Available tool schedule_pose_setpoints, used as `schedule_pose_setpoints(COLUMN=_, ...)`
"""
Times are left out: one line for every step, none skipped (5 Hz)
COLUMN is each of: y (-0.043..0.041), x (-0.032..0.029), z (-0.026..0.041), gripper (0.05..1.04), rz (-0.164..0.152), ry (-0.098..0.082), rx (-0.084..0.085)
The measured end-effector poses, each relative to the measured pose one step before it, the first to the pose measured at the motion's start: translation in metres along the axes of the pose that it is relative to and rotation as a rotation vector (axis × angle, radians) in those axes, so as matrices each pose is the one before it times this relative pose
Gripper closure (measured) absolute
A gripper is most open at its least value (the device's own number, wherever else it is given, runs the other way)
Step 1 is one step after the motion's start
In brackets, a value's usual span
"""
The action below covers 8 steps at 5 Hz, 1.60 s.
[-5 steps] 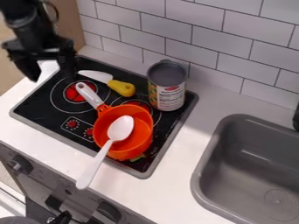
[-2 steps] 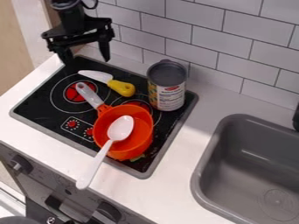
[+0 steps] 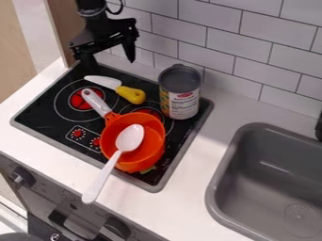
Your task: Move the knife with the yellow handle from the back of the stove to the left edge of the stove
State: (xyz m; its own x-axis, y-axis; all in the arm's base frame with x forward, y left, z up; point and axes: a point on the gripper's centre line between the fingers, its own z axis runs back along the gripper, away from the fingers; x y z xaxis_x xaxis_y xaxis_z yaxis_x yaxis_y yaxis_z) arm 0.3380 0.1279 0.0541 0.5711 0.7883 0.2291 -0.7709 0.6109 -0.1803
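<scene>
Upper left of the frame: black tool (image 3: 111, 63) hanging over the back edge of the stovetop (image 3: 47, 120), its two fingers spread wide with nothing between them, nearest to a toy knife (image 3: 131, 94) that lies below it, white blade to the left, yellow handle to the right. Centre: tall open can (image 3: 181, 96) upright beside an orange pan (image 3: 151, 136), a white spoon (image 3: 129, 137) resting in it (handle slanting out over the pale bench (image 3: 195, 188)); lower right, grey sink (image 3: 277, 188).
</scene>
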Motion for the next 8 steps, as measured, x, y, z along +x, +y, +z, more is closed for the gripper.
schedule_pose_setpoints(y=-0.00171, x=-0.00336, z=-0.01228, gripper=0.086, rz=0.0888, ry=0.0093, rx=0.0121)
schedule_pose_setpoints(y=-0.00053, x=-0.00543, z=-0.00596, gripper=0.086, rz=0.094, ry=0.0285, rx=0.0288)
schedule_pose_setpoints(y=-0.0005, x=-0.00445, z=-0.00923, gripper=0.086, rz=0.0486, ry=0.0104, rx=0.0138)
schedule_pose_setpoints(y=-0.00291, x=-0.00683, z=-0.01435, gripper=0.086, rz=0.0276, ry=-0.0077, rx=0.0232)
schedule_pose_setpoints(y=0.0007, x=-0.00756, z=-0.0065, gripper=0.086, rz=0.0326, ry=0.0231, rx=0.0264)
schedule_pose_setpoints(y=0.0023, x=-0.00595, z=-0.00344, gripper=0.086, rz=0.0275, ry=0.0213, rx=0.0482)
schedule_pose_setpoints(y=-0.00105, x=0.0, z=-0.00645, gripper=0.112, rz=0.0407, ry=0.0052, rx=0.027)
schedule_pose_setpoints(y=-0.00121, x=0.00153, z=-0.00165, gripper=0.264, rz=0.0023, ry=-0.0258, rx=0.0045)
